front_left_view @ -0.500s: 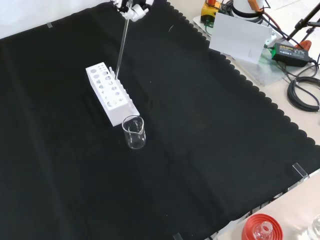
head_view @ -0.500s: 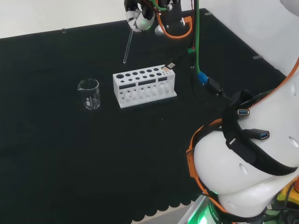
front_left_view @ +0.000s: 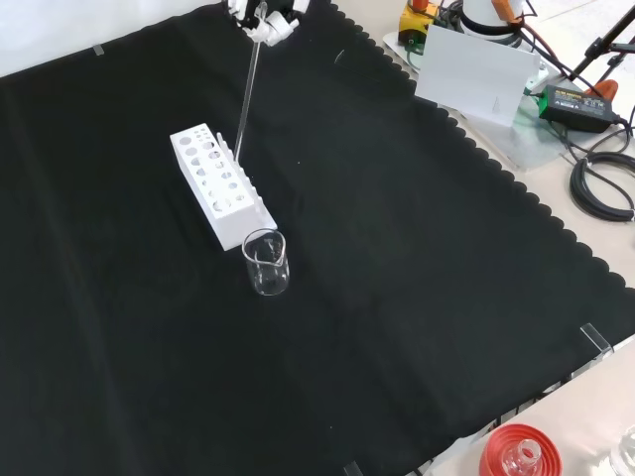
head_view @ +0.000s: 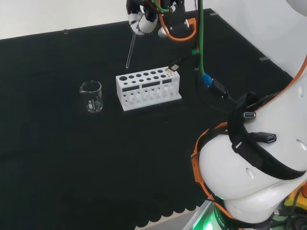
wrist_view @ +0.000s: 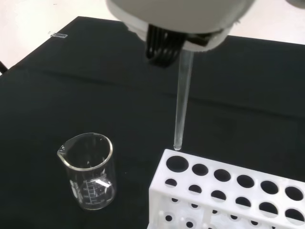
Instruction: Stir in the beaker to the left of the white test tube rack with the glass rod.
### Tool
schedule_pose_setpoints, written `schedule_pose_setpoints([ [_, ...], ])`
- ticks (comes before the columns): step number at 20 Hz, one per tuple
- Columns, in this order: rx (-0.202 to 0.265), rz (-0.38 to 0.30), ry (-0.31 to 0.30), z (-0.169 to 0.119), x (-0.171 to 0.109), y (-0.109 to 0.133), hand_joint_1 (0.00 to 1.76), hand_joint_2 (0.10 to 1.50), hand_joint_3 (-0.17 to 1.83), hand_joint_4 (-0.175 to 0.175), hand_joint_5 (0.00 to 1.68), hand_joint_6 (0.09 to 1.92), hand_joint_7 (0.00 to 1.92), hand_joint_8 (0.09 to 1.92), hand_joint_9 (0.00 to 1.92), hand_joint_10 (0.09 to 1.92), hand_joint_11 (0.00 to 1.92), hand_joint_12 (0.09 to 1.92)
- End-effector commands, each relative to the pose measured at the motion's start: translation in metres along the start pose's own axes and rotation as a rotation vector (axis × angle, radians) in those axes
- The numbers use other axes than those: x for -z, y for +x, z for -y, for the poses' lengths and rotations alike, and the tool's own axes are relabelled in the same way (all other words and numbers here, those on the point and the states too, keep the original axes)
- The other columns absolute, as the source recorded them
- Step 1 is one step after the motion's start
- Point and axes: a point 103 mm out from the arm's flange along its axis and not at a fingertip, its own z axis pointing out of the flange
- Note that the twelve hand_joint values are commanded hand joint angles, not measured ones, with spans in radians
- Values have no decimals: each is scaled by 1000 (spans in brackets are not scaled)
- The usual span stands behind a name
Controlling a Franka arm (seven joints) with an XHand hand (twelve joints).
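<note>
The hand (head_view: 142,19) is high over the back of the bench, shut on the top of a clear glass rod (head_view: 130,50) that hangs down with a slight tilt. In the front view the hand (front_left_view: 264,20) sits at the top edge and the rod (front_left_view: 244,94) ends just above the white test tube rack (front_left_view: 220,184). The wrist view shows the rod (wrist_view: 182,100) with its tip over a corner hole of the rack (wrist_view: 228,191). A clear glass beaker (head_view: 91,96) stands on the cloth left of the rack (head_view: 147,89) in the head view; it looks empty in the wrist view (wrist_view: 90,171).
Orange and green cables (head_view: 199,43) hang behind the rack in the head view. The arm's white links (head_view: 259,163) take up the lower right. In the front view a red ribbed stand (front_left_view: 518,454) with glassware sits at the near edge, and a box and cables (front_left_view: 556,89) lie beyond the cloth.
The hand and rod have shifted a little; the rod's tip is still at about the same height. Beaker and rack have not moved.
</note>
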Motion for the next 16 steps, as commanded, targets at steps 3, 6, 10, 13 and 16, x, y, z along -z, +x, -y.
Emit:
schedule_pose_setpoints([
  [3,50,-13,13,-15,-5,19,1315,594,854,-175,1163,916,1221,912,1718,585,1596,722],
  [6,79,-8,23,-23,-8,34,1315,593,855,-175,1163,915,1222,912,1719,584,1597,722],
  [10,119,-16,29,-33,-8,54,1315,592,855,-175,1164,915,1222,912,1721,582,1598,722],
  [13,142,-21,26,-39,-7,65,1315,592,856,-175,1164,915,1223,911,1721,580,1598,722],
  [16,166,-22,23,-46,-5,76,1315,592,857,-175,1164,915,1223,911,1722,579,1598,722],
])
